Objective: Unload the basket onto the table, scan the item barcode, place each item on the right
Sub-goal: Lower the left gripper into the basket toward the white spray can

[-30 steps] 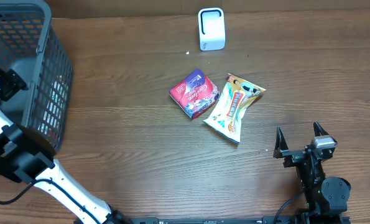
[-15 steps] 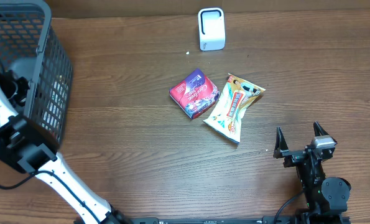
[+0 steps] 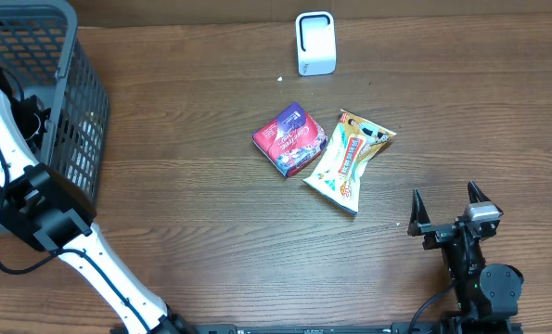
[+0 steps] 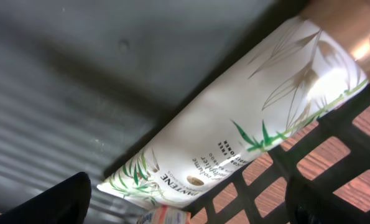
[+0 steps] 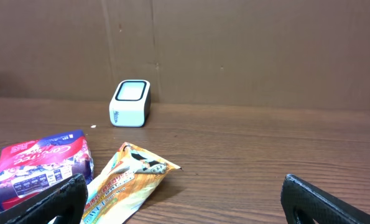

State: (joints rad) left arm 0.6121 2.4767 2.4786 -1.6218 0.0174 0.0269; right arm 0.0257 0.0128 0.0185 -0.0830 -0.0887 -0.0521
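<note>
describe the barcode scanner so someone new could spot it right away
Start at the far edge of the wooden table. The scanner stands there alone, beyond the red pack and the orange packet. It is the only white, rounded block; those two lie flat and colourful.

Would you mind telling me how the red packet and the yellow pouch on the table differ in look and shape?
The red packet is red and purple; the yellow pouch is yellow, white and orange. The red packet is squarish and blocky, while the yellow pouch is longer and flatter. Both lie side by side on the wooden table, near the white scanner.
</note>
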